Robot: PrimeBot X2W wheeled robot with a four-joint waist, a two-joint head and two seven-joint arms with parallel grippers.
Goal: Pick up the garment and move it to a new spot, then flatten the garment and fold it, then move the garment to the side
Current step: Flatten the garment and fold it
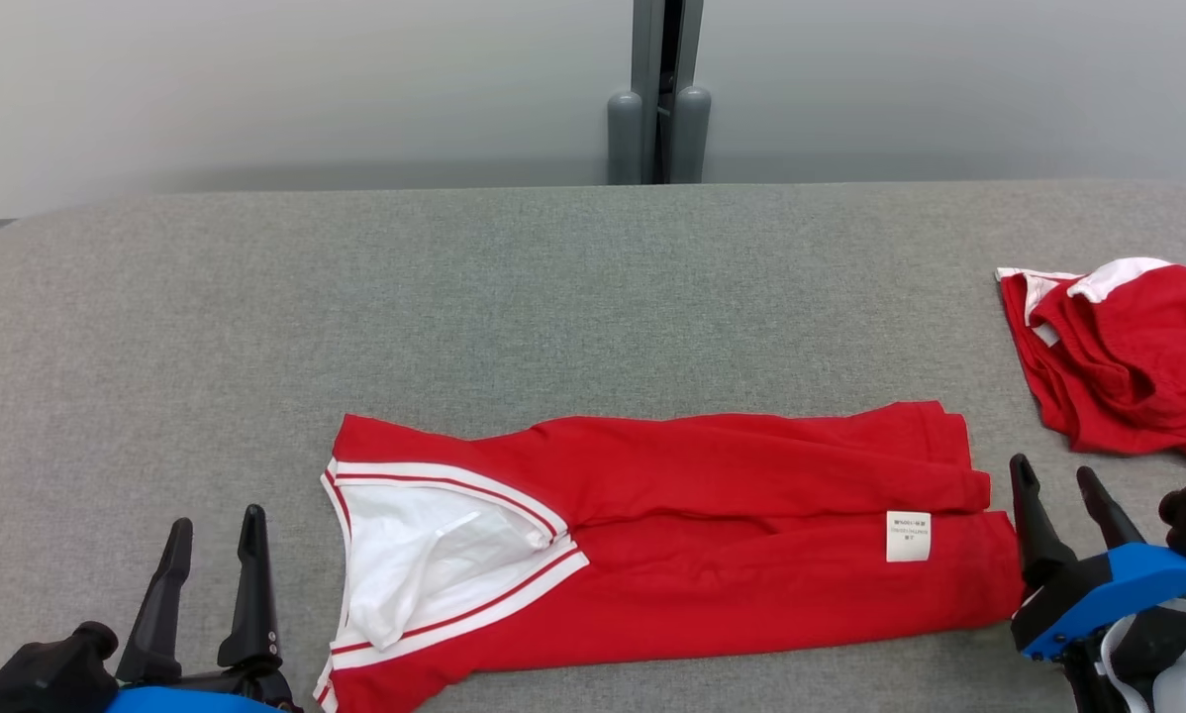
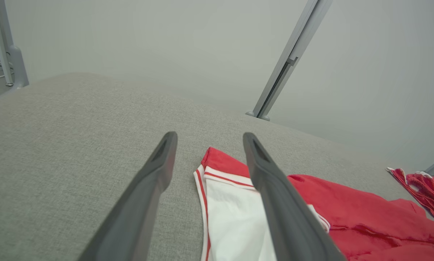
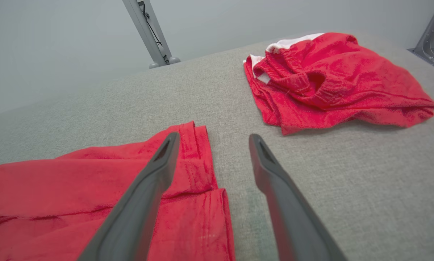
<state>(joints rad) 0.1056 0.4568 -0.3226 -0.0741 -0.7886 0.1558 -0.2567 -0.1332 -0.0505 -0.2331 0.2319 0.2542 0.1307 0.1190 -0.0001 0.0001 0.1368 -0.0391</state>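
Observation:
The garment [image 1: 672, 535] is a red shirt with a white V-neck trim, folded lengthwise into a long band near the table's front edge, collar at the left, a white label near its right end. My left gripper [image 1: 217, 530] stands open just left of the collar, nothing between its fingers; from the left wrist the collar [image 2: 224, 195] lies under the right finger. At the hem end my right gripper [image 1: 1056, 475] is open and empty too, its left finger [image 3: 159, 170] over the red hem [image 3: 199, 163].
A second red garment [image 1: 1128, 361] with white trim lies crumpled at the right edge of the grey fabric table [image 1: 553, 297], close behind my right gripper. A grey post [image 1: 657, 99] stands behind the table's far edge.

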